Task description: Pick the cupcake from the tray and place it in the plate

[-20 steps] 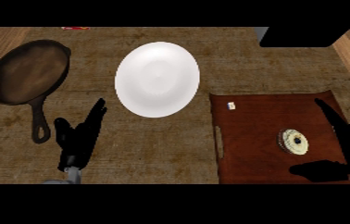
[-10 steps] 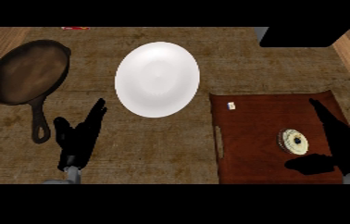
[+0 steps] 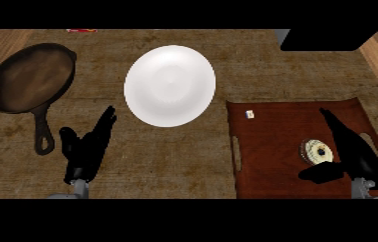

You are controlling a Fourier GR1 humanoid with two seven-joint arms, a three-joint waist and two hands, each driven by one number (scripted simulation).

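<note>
Two hands in view, only one working. Biggest thing is the wooden counter [image 3: 184, 156], with a dark skillet [image 3: 33, 78] far left, out of the way. White plate [image 3: 170, 86] sits mid-counter, bare, so it's ready as the drop spot. Brown tray [image 3: 280, 151] lies right of it, and the cupcake [image 3: 316, 151] rests on the tray's right side. My right hand [image 3: 347, 153] brackets it, fingers straight behind, thumb spread in front, not closed yet, I'd say lining up the grasp. Left hand [image 3: 87, 148] rests open lower left, fingers straight together, idle.
</note>
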